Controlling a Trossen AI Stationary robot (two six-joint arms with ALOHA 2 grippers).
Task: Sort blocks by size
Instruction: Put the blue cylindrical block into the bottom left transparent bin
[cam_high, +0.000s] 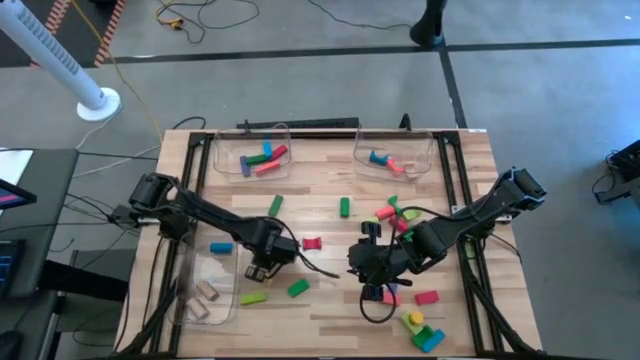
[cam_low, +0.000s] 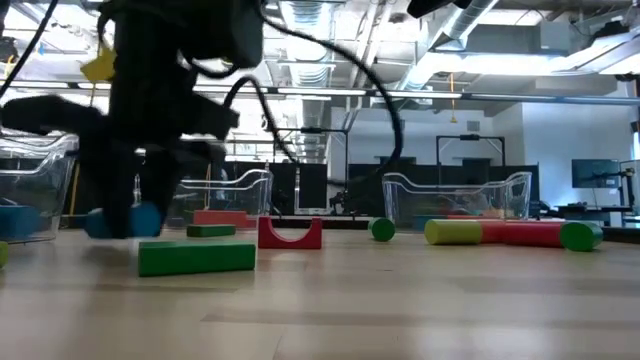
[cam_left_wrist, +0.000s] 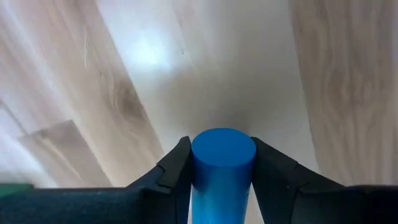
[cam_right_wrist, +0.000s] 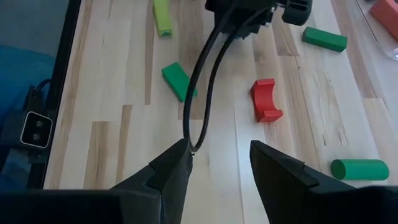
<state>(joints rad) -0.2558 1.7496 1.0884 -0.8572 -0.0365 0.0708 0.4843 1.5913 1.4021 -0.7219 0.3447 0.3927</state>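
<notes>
Loose blocks lie on the wooden table: a red arch (cam_high: 312, 243), a green bar (cam_high: 297, 288), a lime bar (cam_high: 253, 297), a blue block (cam_high: 220, 247) and others. My left gripper (cam_high: 263, 268) points down left of centre, shut on a blue cylinder (cam_left_wrist: 222, 177). In the low view that cylinder (cam_low: 125, 221) is held just above the table, and in the high view the gripper hides it. My right gripper (cam_right_wrist: 221, 155) hangs open above the table right of centre, with nothing between its fingers. My left gripper pinches the blue cylinder's round sides (cam_left_wrist: 199, 168) between its two fingers, close to the cylinder's flat end (cam_left_wrist: 222, 148). The fingers come from above, pointing down, and lie across the cylinder. The cylinder is held just above the table.
Two clear bins stand at the far edge, left (cam_high: 250, 155) and right (cam_high: 395, 155), each with coloured blocks. A third clear bin (cam_high: 205, 290) at the near left holds wooden blocks. A black cable (cam_right_wrist: 199, 93) loops in front of my right gripper. More blocks (cam_high: 420, 330) lie near right.
</notes>
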